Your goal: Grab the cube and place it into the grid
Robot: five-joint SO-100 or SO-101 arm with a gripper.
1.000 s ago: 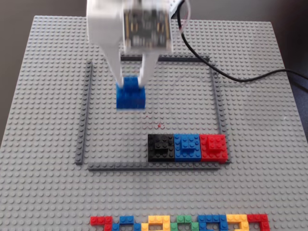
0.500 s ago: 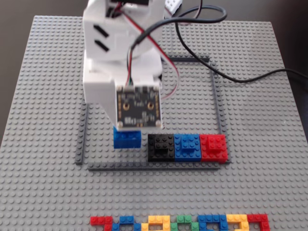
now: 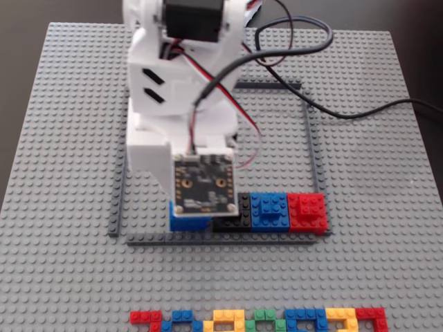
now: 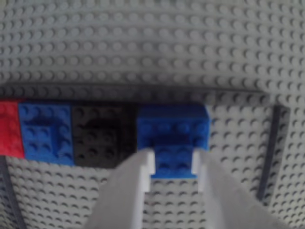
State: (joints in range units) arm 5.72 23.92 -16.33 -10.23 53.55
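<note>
Gripper (image 4: 174, 167) pinching the cube (image 4: 172, 132) by its raised upper step, one white finger (image 4: 138, 174) on each side in the wrist view. Fixed view: only a sliver of the blue cube (image 3: 188, 221) visible under the wrist camera board (image 3: 205, 183); fingertips hidden there.

Cube inside the grid (image 3: 119, 187), in the bottom row of the fixed view, just beside the black cube (image 4: 101, 136). Touching or a hair apart: cannot tell, edge blurred. Further along the same row: a second blue block (image 3: 269, 209), then the red cube (image 3: 306, 210). Row hard against the grid's near strip (image 3: 166, 240).

Key relation: cube directly under the fingers, no offset. Squeeze axis parallel to the row, so one finger next to the black neighbour. Little room on that side for spreading.

Seating on the baseplate (image 4: 143, 43) studs: not confirmable from either view. Looks low and level, likely down or nearly so.

Judgement: placement near done. Next up probably a small release, then straight lift. Risk: black-side finger nudging the neighbour, or cube popping up with the fingers if not pressed home.

Multicoloured brick row (image 3: 259, 320) at the near edge, well apart, irrelevant.
</note>
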